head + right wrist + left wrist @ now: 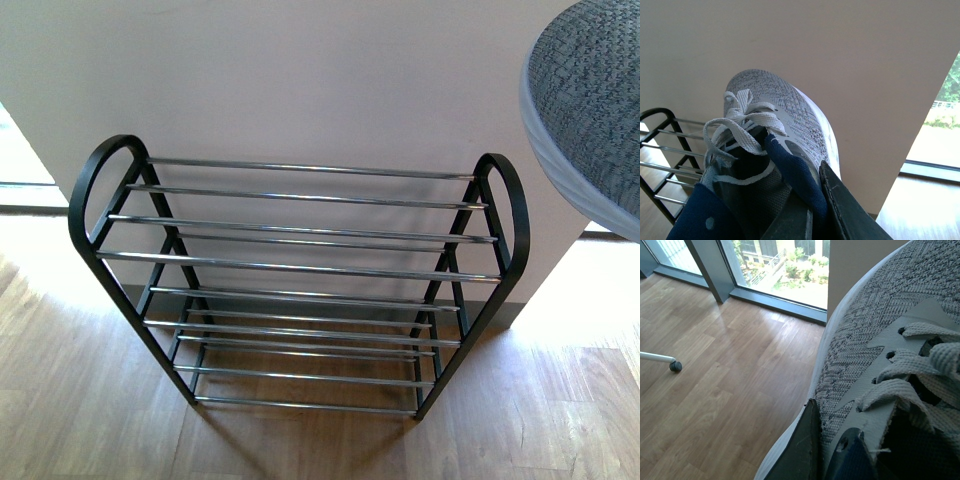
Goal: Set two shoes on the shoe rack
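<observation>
The shoe rack [300,267] stands against the wall in the front view, black-framed with chrome bars, and nothing rests on it. A grey knit sneaker [590,100] hangs at the top right of that view, above and to the right of the rack; neither gripper shows there. In the left wrist view my left gripper [827,432] is shut on the side wall of a grey sneaker [865,340] with grey laces, held over the wood floor. In the right wrist view my right gripper [807,195] is shut on the navy collar of the other sneaker [775,105], whose toe points at the wall above the rack's end [665,150].
A beige wall [320,80] backs the rack, with wood floor [90,400] around it. Floor-level windows [785,265] run along the room's side. A white leg with a caster [675,366] stands on the floor in the left wrist view.
</observation>
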